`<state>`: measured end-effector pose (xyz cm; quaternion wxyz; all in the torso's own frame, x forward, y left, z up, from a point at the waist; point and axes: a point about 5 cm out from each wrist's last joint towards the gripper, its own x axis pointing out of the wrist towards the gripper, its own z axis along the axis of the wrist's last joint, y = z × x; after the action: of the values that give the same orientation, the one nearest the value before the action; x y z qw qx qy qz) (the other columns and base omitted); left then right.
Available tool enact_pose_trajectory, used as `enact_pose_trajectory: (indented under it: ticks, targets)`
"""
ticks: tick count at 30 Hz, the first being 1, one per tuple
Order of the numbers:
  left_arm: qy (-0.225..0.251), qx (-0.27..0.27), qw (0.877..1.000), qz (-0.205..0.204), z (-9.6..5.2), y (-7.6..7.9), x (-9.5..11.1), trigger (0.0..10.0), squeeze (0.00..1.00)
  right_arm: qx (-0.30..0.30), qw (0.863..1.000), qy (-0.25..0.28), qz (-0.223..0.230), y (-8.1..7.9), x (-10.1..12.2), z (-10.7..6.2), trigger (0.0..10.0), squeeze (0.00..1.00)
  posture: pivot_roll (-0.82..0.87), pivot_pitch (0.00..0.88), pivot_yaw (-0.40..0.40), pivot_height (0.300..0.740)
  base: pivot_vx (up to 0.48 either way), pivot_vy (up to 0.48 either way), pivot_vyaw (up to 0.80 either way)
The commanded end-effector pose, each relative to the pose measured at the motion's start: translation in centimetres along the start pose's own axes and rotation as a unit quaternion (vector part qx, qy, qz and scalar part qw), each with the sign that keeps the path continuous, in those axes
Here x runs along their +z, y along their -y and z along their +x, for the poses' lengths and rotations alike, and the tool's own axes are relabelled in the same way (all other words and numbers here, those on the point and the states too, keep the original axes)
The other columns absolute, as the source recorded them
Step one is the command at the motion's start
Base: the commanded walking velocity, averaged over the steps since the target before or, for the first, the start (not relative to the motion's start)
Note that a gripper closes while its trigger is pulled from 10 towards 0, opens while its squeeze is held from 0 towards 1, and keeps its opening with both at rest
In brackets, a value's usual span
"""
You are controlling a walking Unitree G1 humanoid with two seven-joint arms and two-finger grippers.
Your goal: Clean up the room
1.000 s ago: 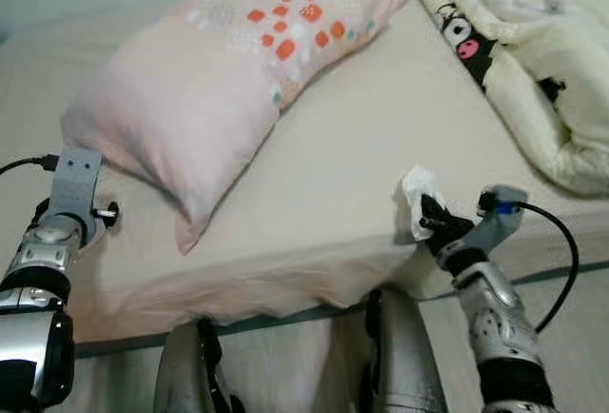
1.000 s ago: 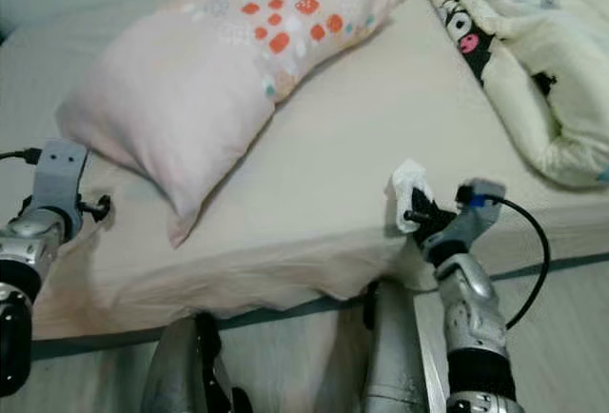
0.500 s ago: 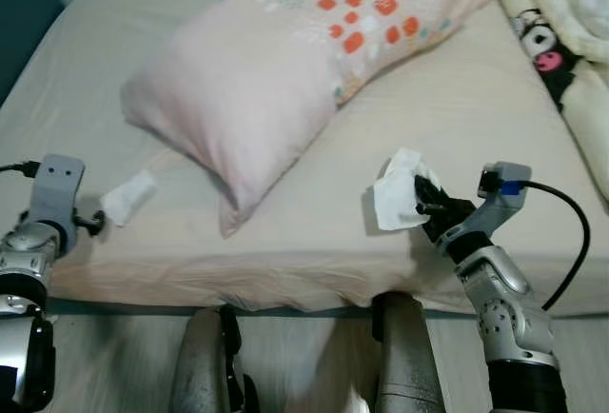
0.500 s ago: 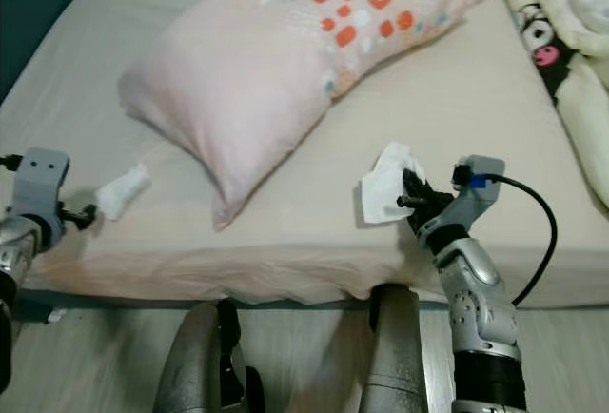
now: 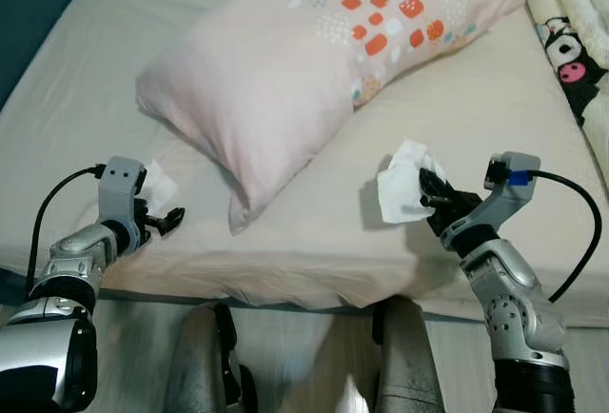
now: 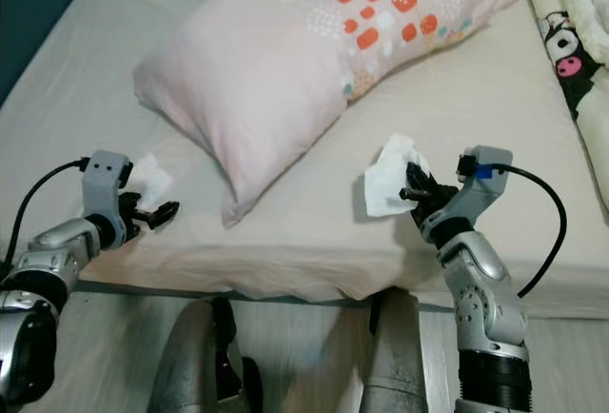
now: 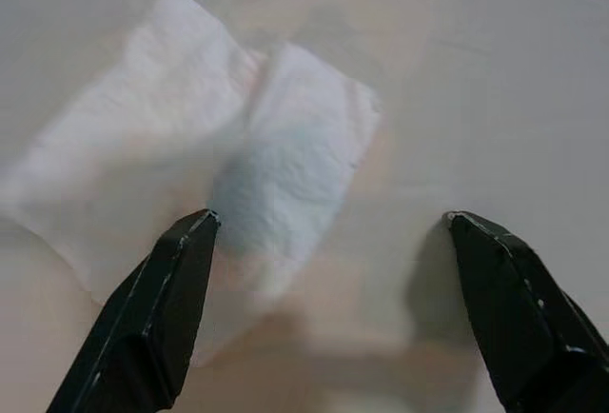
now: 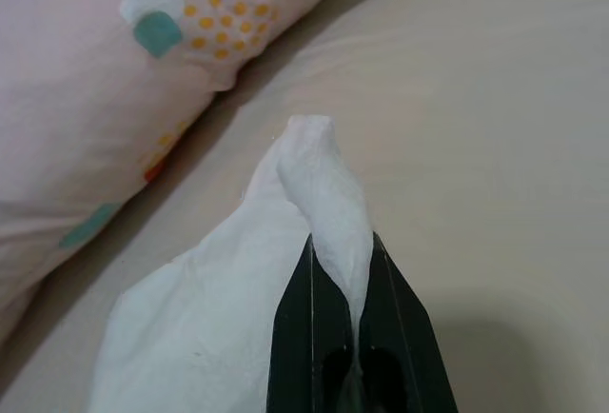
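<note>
- My right gripper [image 5: 425, 196] is clamped on a crumpled white tissue [image 5: 402, 185]; in the right wrist view my two black fingers [image 8: 309, 337] press together with a twisted fold of the tissue pinched between them.
- That tissue stands up from my fingertips and hangs to the side, held just above the bed sheet [image 5: 476, 118], near the front edge of the bed.
- My left gripper [image 5: 164, 222] is spread wide, its two black fingers [image 7: 152, 318] well apart with nothing between them.
- It hovers low over the sheet, right at a second tissue [image 7: 200, 166], a flat, creased white piece lying on the bed; one fingertip sits over that tissue's edge, the other over bare sheet beside it. I cannot tell whether either fingertip touches it.
- In the head views this second tissue [image 6: 152, 177] lies just beyond my left gripper, near the lower corner of the pillow [image 5: 314, 61].
- The pillow is pale pink with orange, white and teal spots toward its far end; it lies slantwise across the bed, between my two arms.
- A cream blanket with black and pink cartoon figures [image 5: 580, 23] is bunched at the far right of the bed, well apart from both tissues.
</note>
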<state>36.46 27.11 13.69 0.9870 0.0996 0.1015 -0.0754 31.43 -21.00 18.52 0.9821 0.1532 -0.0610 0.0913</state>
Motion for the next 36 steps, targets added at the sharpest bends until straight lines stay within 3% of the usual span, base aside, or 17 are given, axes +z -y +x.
enact_pose_trajectory:
  ticks: [1,3,7,14,15,16,21,23,31,33,36]
  targets:
    - [-0.017,0.025,0.999,0.043,-0.1,0.1,-0.8,10.0,0.00,-0.003,1.000,-0.009,0.008,0.1,-0.3,-0.6,10.0,0.00,-0.11,0.439,0.063,0.497,0.000,0.000,0.00]
    - [-0.017,0.025,0.999,0.043,-0.1,0.1,-0.8,10.0,0.00,-0.003,1.000,-0.009,0.008,0.1,-0.3,-0.6,10.0,0.00,-0.11,0.439,0.063,0.497,0.000,0.000,0.00]
    - [-0.007,0.068,0.993,0.092,0.4,0.4,0.1,10.0,0.00,0.003,1.000,0.001,0.013,-0.4,0.3,-0.7,10.0,0.00,-0.11,0.447,0.065,0.497,0.000,0.000,0.00]
    - [-0.018,0.080,0.990,0.111,0.7,0.7,0.1,10.0,0.00,0.004,1.000,0.005,0.015,-0.7,0.7,-0.8,10.0,0.00,-0.13,0.452,0.070,0.497,0.000,0.000,0.00]
    - [-0.028,0.086,0.988,0.122,0.8,0.9,-0.1,5.5,0.00,0.003,1.000,0.009,0.015,-0.7,0.9,-0.9,10.0,0.00,-0.13,0.453,0.070,0.497,0.000,0.000,0.00]
    - [-0.036,0.100,0.986,0.132,0.8,0.9,-0.3,0.0,0.00,0.001,1.000,0.012,0.015,-0.7,1.2,-1.0,10.0,0.00,-0.13,0.455,0.071,0.497,0.000,0.000,0.00]
    - [-0.040,0.108,0.984,0.137,0.9,1.0,-0.3,0.0,0.00,-0.001,1.000,0.015,0.015,-0.6,1.4,-1.1,10.0,0.00,-0.14,0.456,0.071,0.497,0.000,0.000,0.00]
    - [-0.050,0.121,0.979,0.157,0.8,0.9,-0.6,0.0,0.00,-0.005,1.000,0.021,0.014,-0.6,1.9,-1.2,10.0,0.00,-0.14,0.455,0.071,0.497,0.000,0.000,0.00]
    - [-0.067,0.189,0.963,0.181,-0.2,-1.0,-1.3,0.0,0.00,-0.004,0.999,0.034,0.013,-0.8,2.9,-1.3,10.0,0.00,-0.17,0.446,0.071,0.497,0.000,0.000,0.00]
    - [-0.044,0.233,0.960,0.152,-0.7,-2.3,-0.5,0.0,0.00,-0.002,0.999,0.036,0.010,-0.9,2.9,-1.3,10.0,0.00,-0.17,0.426,0.074,0.497,0.000,0.000,0.00]
    - [0.006,0.301,0.951,0.063,-1.5,-4.7,1.4,0.0,0.00,-0.002,0.999,0.039,0.005,-0.7,3.1,-1.3,10.0,0.00,-0.17,0.403,0.069,0.497,0.000,0.000,0.00]
